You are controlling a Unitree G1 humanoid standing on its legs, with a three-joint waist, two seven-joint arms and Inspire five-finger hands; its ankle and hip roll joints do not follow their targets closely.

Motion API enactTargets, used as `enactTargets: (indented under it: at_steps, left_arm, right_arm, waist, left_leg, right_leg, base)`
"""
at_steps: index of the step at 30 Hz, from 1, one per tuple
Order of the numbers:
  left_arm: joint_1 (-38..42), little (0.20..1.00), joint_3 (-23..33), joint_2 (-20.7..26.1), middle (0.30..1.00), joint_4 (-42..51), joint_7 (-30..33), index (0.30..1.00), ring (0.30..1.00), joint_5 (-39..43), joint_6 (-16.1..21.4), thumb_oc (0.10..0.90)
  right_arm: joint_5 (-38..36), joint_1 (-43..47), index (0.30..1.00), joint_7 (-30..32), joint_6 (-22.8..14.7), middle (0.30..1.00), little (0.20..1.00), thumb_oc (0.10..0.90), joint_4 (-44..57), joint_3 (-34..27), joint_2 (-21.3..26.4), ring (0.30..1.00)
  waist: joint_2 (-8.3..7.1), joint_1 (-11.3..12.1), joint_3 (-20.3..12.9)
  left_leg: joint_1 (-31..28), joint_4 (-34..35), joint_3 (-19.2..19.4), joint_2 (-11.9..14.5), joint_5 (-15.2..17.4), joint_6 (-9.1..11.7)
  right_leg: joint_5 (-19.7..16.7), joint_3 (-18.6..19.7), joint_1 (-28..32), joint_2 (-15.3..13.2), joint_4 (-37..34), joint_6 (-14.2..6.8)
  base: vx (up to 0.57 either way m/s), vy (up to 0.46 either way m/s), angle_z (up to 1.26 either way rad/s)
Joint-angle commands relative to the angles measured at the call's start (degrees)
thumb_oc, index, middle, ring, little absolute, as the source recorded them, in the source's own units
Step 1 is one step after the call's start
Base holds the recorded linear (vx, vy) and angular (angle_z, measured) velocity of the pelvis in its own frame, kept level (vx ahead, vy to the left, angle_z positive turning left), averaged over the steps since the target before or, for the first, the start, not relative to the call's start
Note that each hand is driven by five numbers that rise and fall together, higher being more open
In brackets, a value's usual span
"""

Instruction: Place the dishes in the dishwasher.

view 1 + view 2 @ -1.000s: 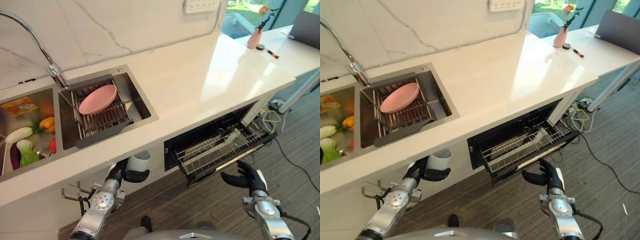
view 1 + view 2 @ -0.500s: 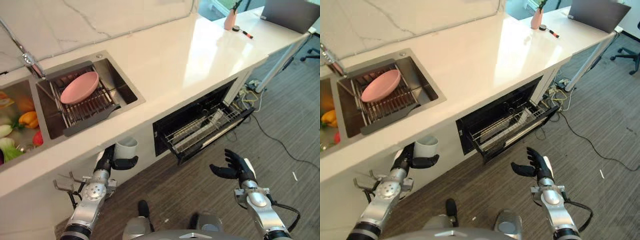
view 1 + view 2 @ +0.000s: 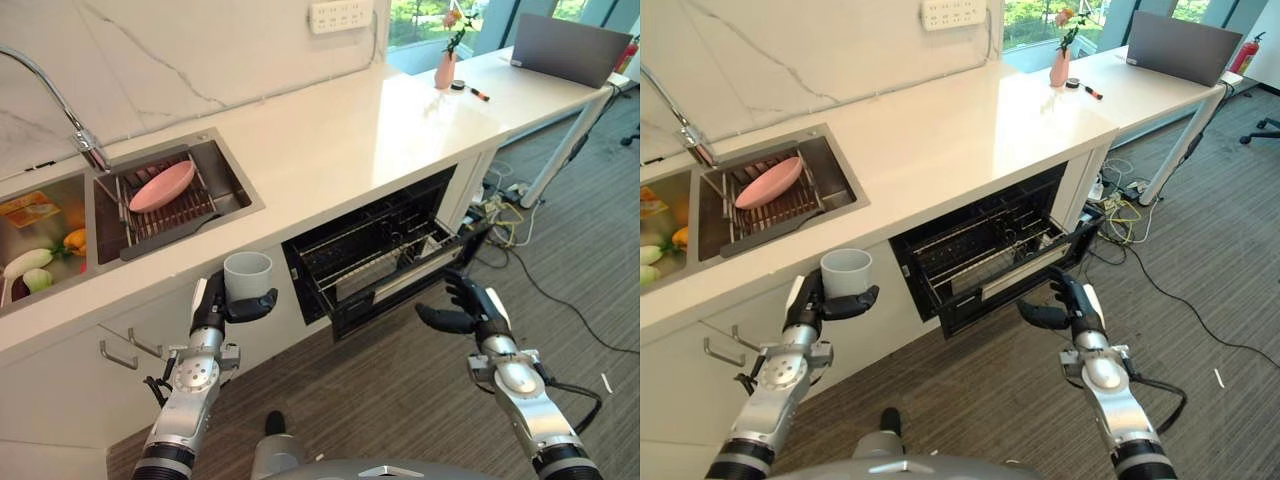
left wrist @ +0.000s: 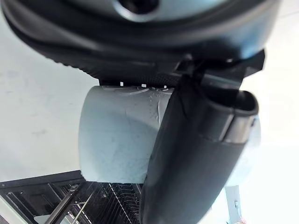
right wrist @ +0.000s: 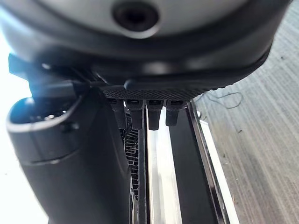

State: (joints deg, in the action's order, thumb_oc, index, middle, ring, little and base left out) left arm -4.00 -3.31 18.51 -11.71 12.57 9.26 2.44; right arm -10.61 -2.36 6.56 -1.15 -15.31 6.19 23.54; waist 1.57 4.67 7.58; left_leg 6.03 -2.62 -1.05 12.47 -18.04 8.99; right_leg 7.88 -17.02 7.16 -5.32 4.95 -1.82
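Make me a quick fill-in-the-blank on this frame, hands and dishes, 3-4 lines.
1. The left hand is curled round a white ____.
2. The pink plate lies on a rack in the ____.
3. The right hand, fingers straight and holding nothing, hovers just in front of the pulled-out ____ rack.
4. The laptop sits on a table at the robot's far ____.

Missing words: cup; sink; dishwasher; right
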Motion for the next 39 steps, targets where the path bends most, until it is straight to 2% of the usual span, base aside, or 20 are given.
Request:
enactTargets:
  at_steps: [1,2,3,5,7,9,13,20,23,28,31,36,39]
  left_arm:
    - [7.3,0.3,3.0,4.3,0.3,5.6,2.4,0.3,0.3,1.9,8.2,0.4]
    - [7.3,0.3,2.1,4.0,0.3,5.6,1.8,0.3,0.3,1.7,7.9,0.4]
    - [7.7,0.3,1.6,3.8,0.3,5.3,1.7,0.3,0.3,1.8,7.8,0.4]
    - [7.8,0.3,1.3,3.8,0.3,5.1,1.5,0.3,0.3,2.0,7.8,0.4]
    - [9.0,0.3,-0.3,4.0,0.3,5.1,0.1,0.3,0.3,2.8,7.9,0.4]
    - [10.2,0.3,-0.9,4.5,0.3,5.5,-0.5,0.3,0.3,3.2,8.2,0.4]
    - [12.6,0.3,-1.9,5.2,0.3,6.8,-1.2,0.3,0.3,4.9,9.0,0.4]
    - [14.8,0.3,-3.0,5.0,0.3,8.4,-2.2,0.3,0.3,7.0,10.0,0.4]
    - [17.2,0.3,-4.1,3.6,0.3,7.3,-2.6,0.3,0.3,11.0,10.3,0.4]
    - [20.8,0.3,-5.4,4.1,0.3,6.3,-2.0,0.3,0.3,9.3,10.4,0.4]
    - [26.6,0.3,-8.1,4.7,0.3,4.7,-0.4,0.3,0.3,7.1,10.3,0.4]
    - [33.7,0.3,-12.1,4.2,0.3,1.7,1.4,0.3,0.3,5.6,10.2,0.4]
    - [35.3,0.3,-13.2,4.0,0.3,0.9,1.6,0.3,0.3,5.7,10.2,0.4]
  right_arm:
    - [-3.5,6.7,0.9,-0.3,-7.1,0.9,0.9,0.8,7.3,-1.2,0.2,0.9]
    - [-4.1,5.7,0.9,-0.6,-7.3,0.9,0.9,0.8,8.8,-2.5,0.4,0.9]
    - [-4.3,5.4,0.9,-0.4,-7.7,0.9,0.9,0.8,10.0,-3.3,0.5,0.9]
    - [-4.5,4.9,0.9,-0.6,-7.9,0.9,0.9,0.8,10.9,-3.9,0.4,0.9]
    - [-5.6,4.7,0.9,-1.0,-8.7,0.9,0.9,0.8,13.3,-4.8,-0.3,0.9]
    - [-7.0,5.1,0.9,-1.8,-9.2,0.9,0.9,0.8,15.1,-4.3,-1.2,0.9]
    - [-10.8,7.0,0.9,-3.6,-9.8,0.9,0.9,0.8,17.1,-2.2,-2.0,0.9]
    - [-13.8,8.0,0.9,-5.5,-9.9,0.9,0.9,0.8,20.5,-0.5,-2.6,0.9]
    - [-20.5,9.1,0.9,-8.0,-9.6,0.9,0.9,0.8,22.8,2.4,-3.9,0.9]
    - [-26.0,9.7,0.9,-10.2,-9.1,0.9,0.9,0.8,24.6,5.2,-4.6,0.9]
    - [-29.9,11.1,0.9,-11.0,-8.5,0.9,0.9,0.8,26.5,8.2,-4.5,0.9]
    - [-31.9,13.5,0.9,-10.6,-8.0,0.9,0.9,0.8,27.7,11.0,-4.2,0.9]
    - [-32.0,14.5,0.9,-10.5,-8.1,0.9,0.9,0.8,28.1,11.7,-4.2,0.9]
  waist:
    - [-3.84,-1.0,1.0]
    - [-3.03,-1.9,-0.4]
    - [-2.69,-2.3,-1.0]
    - [-2.51,-2.5,-1.7]
    - [-2.17,-3.5,-3.3]
    - [-2.05,-4.0,-3.9]
    - [-2.04,-4.2,-4.1]
    - [-1.94,-4.7,-4.9]
    - [-1.75,-5.4,-5.4]
    - [-1.71,-5.7,-5.8]
    - [-1.49,-6.5,-6.1]
    - [-0.92,-7.7,-6.2]
    - [-0.7,-8.0,-6.3]
  left_leg:
    - [1.3,-5.3,-0.9,-8.0,16.5,-2.6]
    - [-1.3,-2.3,-0.1,-6.6,16.2,-3.1]
    - [-1.9,-0.6,0.5,-6.2,15.3,-2.7]
    - [-3.1,1.6,1.3,-6.2,15.1,-2.7]
    - [-6.2,6.2,3.3,-6.7,14.7,-2.8]
    - [-7.3,7.6,3.9,-7.3,15.2,-3.1]
    - [-8.3,7.6,5.1,-7.8,15.9,-4.2]
    - [-9.6,7.6,6.8,-7.7,16.6,-4.4]
    - [-10.4,7.6,7.9,-7.3,16.9,-4.2]
    - [-10.9,7.6,9.0,-7.0,17.1,-4.0]
    - [-11.2,7.6,9.7,-6.6,17.0,-3.9]
    - [-11.3,7.6,10.2,-6.6,16.9,-3.8]
    - [-11.1,7.6,10.3,-6.5,16.9,-3.7]
  right_leg:
    - [-1.5,3.7,0.5,-2.5,-1.8,-3.3]
    - [-1.1,3.1,0.3,-2.3,-1.7,-3.7]
    - [-1.0,2.7,0.5,-2.4,-1.7,-3.9]
    - [-1.1,2.6,0.6,-2.4,-1.7,-4.2]
    - [-1.9,2.0,0.9,-3.1,-2.1,-5.3]
    - [-2.6,2.1,0.7,-3.7,-2.6,-6.1]
    - [-3.5,3.9,0.3,-4.6,-3.1,-6.8]
    - [-4.3,4.8,1.2,-4.9,-5.3,-7.1]
    - [-5.6,5.4,2.0,-4.8,-7.9,-7.4]
    - [-6.5,5.9,2.5,-4.6,-9.7,-7.7]
    - [-6.7,6.3,2.4,-4.6,-10.0,-7.8]
    - [-6.8,6.8,2.1,-4.5,-10.0,-7.9]
    - [-6.9,7.0,1.7,-4.5,-10.0,-8.0]
  base:
    - [0.05,0.11,0.02]
    - [0.09,0.133,0.09]
    - [0.12,0.165,0.1]
    - [0.09,0.091,0.03]
    - [0.09,0.121,0.12]
    - [0.03,0.079,-0.01]
    - [0.02,0.055,-0.12]
    - [0.04,0.005,-0.2]
    - [0.03,-0.032,-0.12]
    - [0.02,-0.028,-0.22]
    - [0.02,-0.029,-0.07]
    - [0.01,-0.023,-0.06]
    - [0.0,-0.011,-0.04]
